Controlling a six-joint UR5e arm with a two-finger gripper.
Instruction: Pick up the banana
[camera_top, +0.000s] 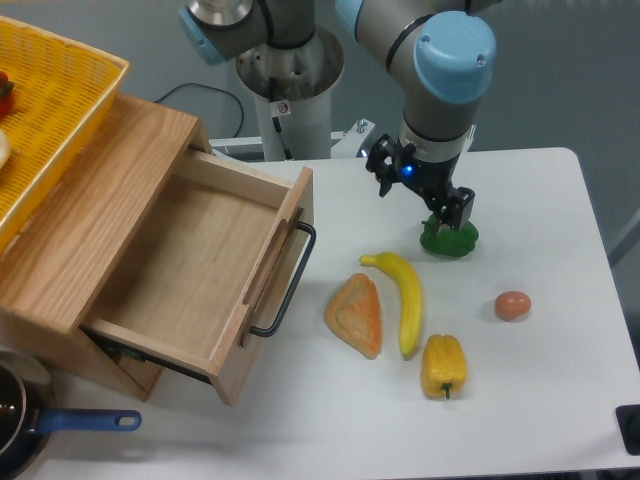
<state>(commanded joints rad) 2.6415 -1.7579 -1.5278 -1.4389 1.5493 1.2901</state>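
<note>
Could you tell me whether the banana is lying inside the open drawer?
No, the banana lies on the white table, between the pastry and the egg.

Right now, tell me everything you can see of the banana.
The banana is long, slim, curved and plain smooth yellow, lying flat on the white table. Its tapered stem end points up-left, the other end toward the yellow pepper. The wedge-shaped pastry lies close on its left; whether they touch is unclear. The hand is apart from it, over a green vegetable, so the banana is not held.
</note>
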